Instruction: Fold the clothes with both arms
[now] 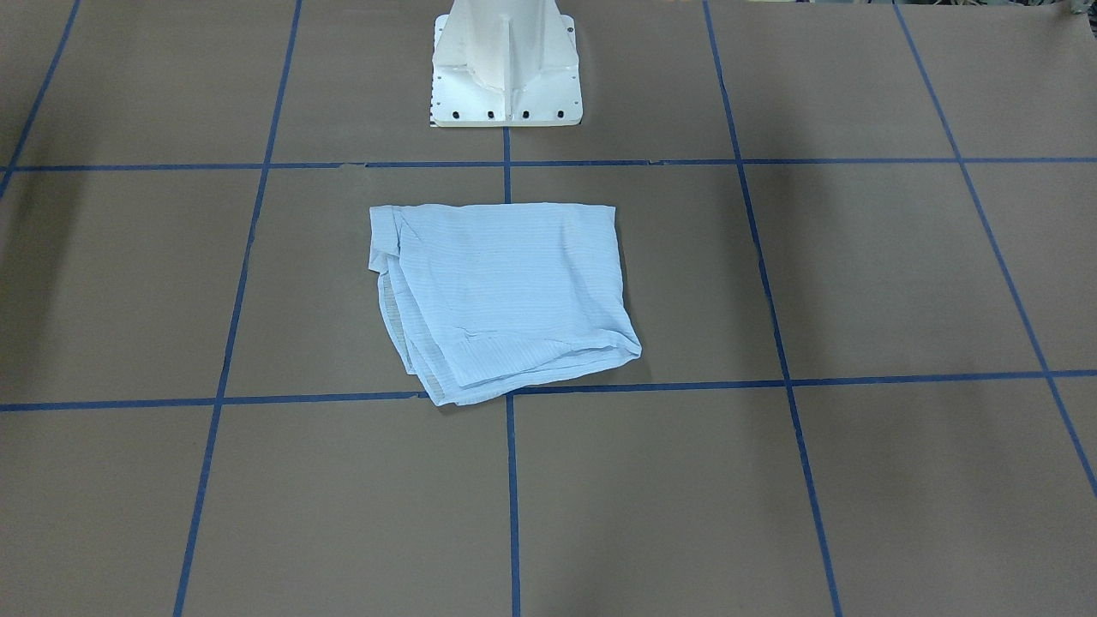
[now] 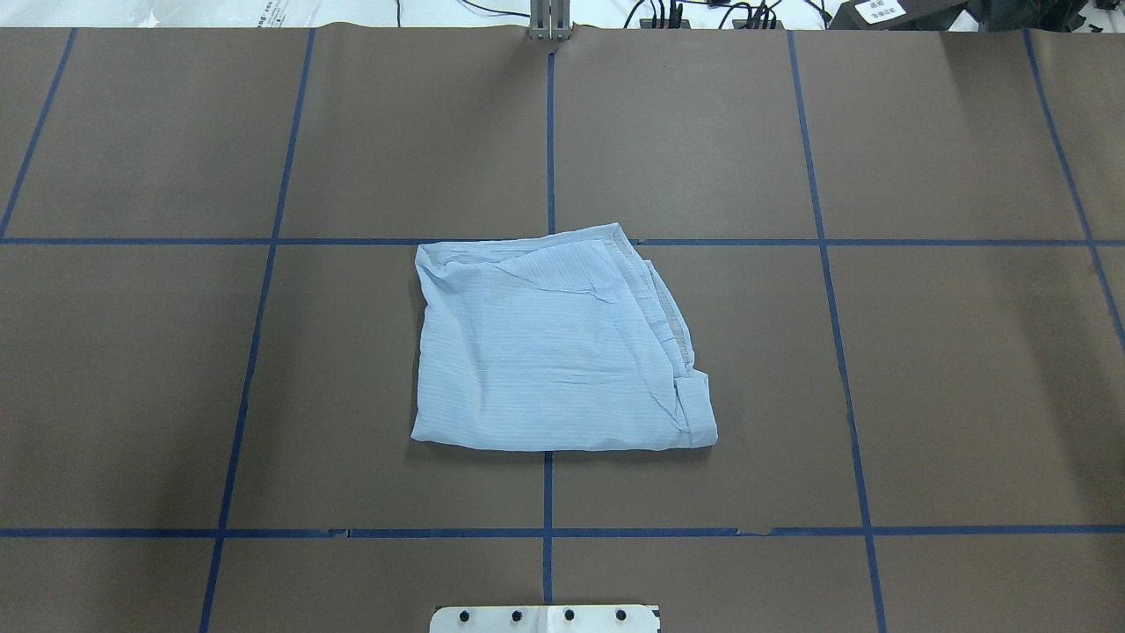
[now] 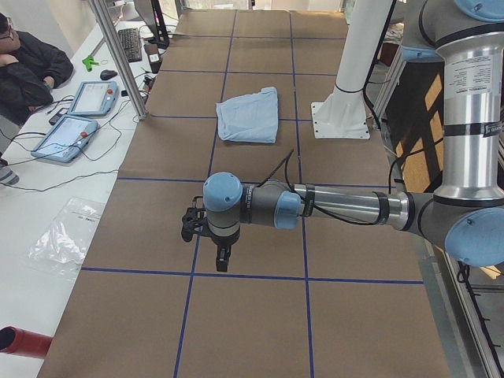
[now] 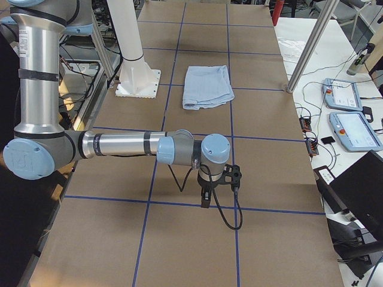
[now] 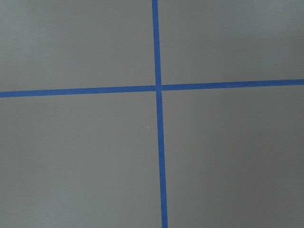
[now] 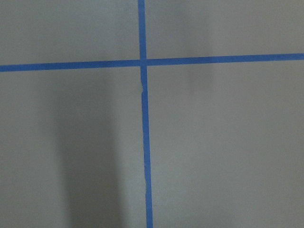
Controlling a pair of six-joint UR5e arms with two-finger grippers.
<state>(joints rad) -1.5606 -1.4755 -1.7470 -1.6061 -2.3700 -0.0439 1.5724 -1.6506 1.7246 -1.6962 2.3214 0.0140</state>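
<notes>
Shirt (image 2: 554, 352) lies as a rough folded rectangle at centre of the table (image 2: 967, 396), near the white pedestal base (image 1: 506, 77) and across the centre tape line. Its layered edges fan out unevenly on the robot's right side, so I'd judge the fold done or 1 tidy-up short. Left gripper (image 3: 223, 258) and right gripper (image 4: 206, 196) hang over bare tape crossings, well apart from the shirt, with no cloth at either. Both show only in side views, so I can't tell finger opening; any further fold needs both grippers at the ragged edge, pinching all layers.
</notes>
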